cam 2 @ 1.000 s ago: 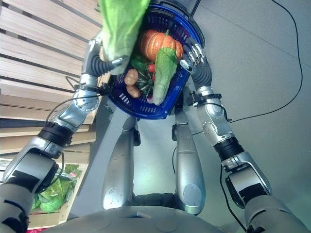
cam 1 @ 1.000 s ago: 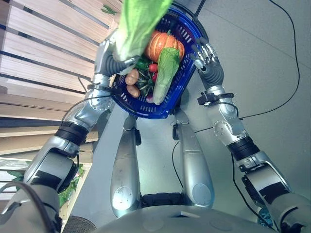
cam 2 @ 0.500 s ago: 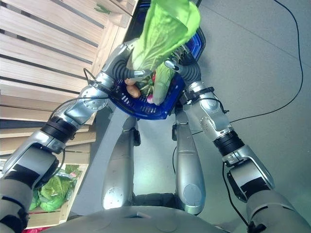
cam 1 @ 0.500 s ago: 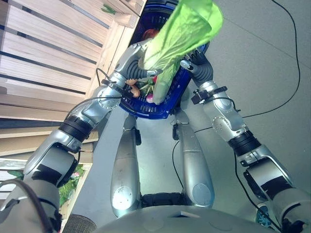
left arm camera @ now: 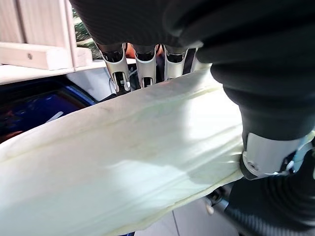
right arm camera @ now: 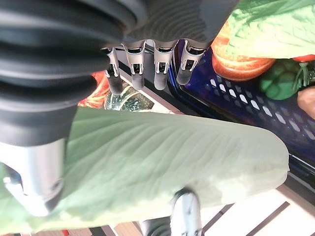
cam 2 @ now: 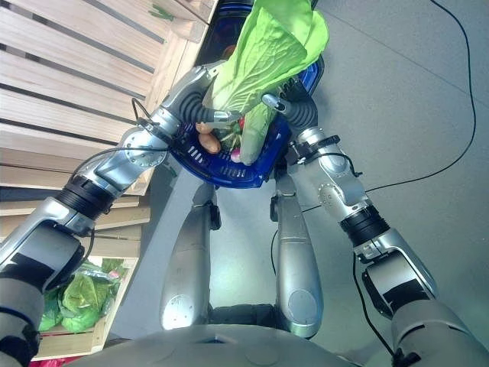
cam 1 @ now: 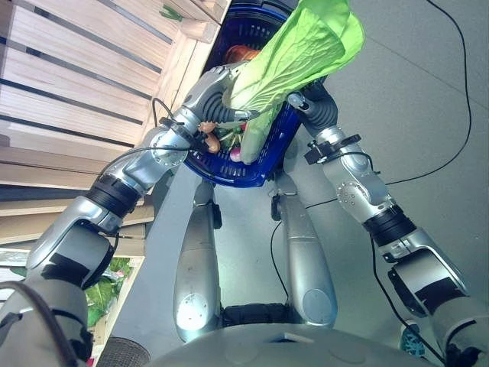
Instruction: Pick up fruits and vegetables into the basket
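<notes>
Wooden slats (cam 1: 69, 69): pale planks in rows along the left side, running up toward the top.
Floor (cam 1: 412, 99): smooth grey, spreading over the right side.
Crate (cam 2: 72, 336): wooden-edged, at lower left, holding leafy greens (cam 2: 76, 302).

Leafy green cabbage (cam 1: 294, 53) held above blue basket (cam 1: 229, 170).

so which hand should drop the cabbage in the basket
Right, after taking it from the left. The left hand still grips the cabbage over the basket; the right hand sits at the rim with straight fingers.
</notes>
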`<state>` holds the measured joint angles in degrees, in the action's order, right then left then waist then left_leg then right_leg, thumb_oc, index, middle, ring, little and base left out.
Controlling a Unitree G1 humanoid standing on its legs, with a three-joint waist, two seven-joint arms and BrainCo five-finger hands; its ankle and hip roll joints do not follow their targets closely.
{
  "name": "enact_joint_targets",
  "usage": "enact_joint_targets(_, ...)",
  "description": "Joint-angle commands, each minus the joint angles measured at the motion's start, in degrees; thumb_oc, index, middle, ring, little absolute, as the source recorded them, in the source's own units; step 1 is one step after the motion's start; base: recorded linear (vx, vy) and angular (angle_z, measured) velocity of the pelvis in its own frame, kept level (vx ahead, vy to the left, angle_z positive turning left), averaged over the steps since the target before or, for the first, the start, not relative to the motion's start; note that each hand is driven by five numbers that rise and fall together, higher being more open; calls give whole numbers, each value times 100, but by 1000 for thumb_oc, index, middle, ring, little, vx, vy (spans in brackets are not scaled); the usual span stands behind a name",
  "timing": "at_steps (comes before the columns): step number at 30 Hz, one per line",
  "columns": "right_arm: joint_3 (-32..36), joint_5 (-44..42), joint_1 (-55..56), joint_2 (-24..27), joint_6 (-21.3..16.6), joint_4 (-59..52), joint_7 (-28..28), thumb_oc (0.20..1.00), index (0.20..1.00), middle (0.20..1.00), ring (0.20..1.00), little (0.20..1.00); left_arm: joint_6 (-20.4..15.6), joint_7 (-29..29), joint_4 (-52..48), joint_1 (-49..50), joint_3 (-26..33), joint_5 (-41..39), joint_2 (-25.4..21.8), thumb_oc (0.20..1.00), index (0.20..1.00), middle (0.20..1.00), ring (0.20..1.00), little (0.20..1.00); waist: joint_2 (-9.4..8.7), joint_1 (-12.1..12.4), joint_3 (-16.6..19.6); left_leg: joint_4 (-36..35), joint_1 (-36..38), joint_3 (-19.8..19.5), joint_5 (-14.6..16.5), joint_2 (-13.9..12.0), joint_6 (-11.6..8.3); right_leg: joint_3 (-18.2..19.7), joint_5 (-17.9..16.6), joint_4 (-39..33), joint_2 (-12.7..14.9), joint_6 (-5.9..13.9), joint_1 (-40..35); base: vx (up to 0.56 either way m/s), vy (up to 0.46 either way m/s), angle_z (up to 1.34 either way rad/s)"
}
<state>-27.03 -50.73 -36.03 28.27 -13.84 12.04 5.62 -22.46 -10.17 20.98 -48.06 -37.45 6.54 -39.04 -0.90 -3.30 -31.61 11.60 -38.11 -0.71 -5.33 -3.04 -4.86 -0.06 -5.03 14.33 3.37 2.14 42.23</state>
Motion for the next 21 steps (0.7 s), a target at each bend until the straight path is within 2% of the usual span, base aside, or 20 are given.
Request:
enact_joint_targets(1, -40, -220, -97, -18, -104, -986, 485, 1000, 1000, 1000, 1000, 1000, -139, 207, -583, 45, -199, -27, -37, 200, 200, 200, 200, 200, 22, 5, 181, -58, -64, 229, 112, 245, 94, -351, 309, 198, -172, 324, -232, 0, 0, 0)
enact_joint_targets(6, -159, -304, -128, 43, 43, -1169, 687, 1000, 1000, 1000, 1000, 1000, 41, 271, -595, 71, -209, -209, -52, 200, 200, 200, 200, 200, 14, 23, 181, -58, -93, 219, 104, 246, 98, -374, 299, 194, -165, 326, -205, 0, 0, 0)
enact_joint_targets(10, -188, -452, -144, 70, 29, -1227, 837, 1000, 1000, 1000, 1000, 1000, 258, 286, -530, 79, -217, -245, -73, 200, 200, 200, 200, 200, -1, 37, 181, -42, -94, 210, 120, 247, 97, -388, 319, 217, -161, 337, -206, 0, 0, 0)
enact_joint_targets(17, -167, -624, -138, 86, -79, -1415, 919, 1000, 1000, 1000, 1000, 1000, 424, 588, -548, 148, -249, -212, -91, 200, 200, 200, 200, 200, -5, 36, 181, -37, -126, 195, 118, 249, 96, -396, 314, 214, -166, 342, -178, 0, 0, 0)
enact_joint_targets(18, -177, -642, -129, 74, -194, -1452, 912, 561, 561, 561, 561, 561, 465, 641, -567, 135, -284, -247, -95, 200, 200, 200, 200, 200, -2, 30, 181, -34, -133, 196, 118, 252, 95, -395, 313, 209, -165, 342, -177, 0, 0, 0)
enact_joint_targets(19, -178, -666, -130, 61, -249, -1462, 902, 200, 200, 200, 200, 200, 493, 674, -572, 130, -302, -258, -88, 200, 200, 200, 200, 200, -2, 29, 181, -41, -125, 198, 118, 251, 97, -396, 312, 203, -166, 341, -181, 0, 0, 0)
enact_joint_targets(21, -170, -656, -124, 14, -323, -1468, 929, 200, 200, 200, 200, 200, 526, 708, -587, 115, -334, -242, -76, 200, 200, 200, 200, 200, 1, 25, 181, -49, -129, 204, 118, 250, 100, -395, 309, 192, -168, 341, -179, 0, 0, 0)
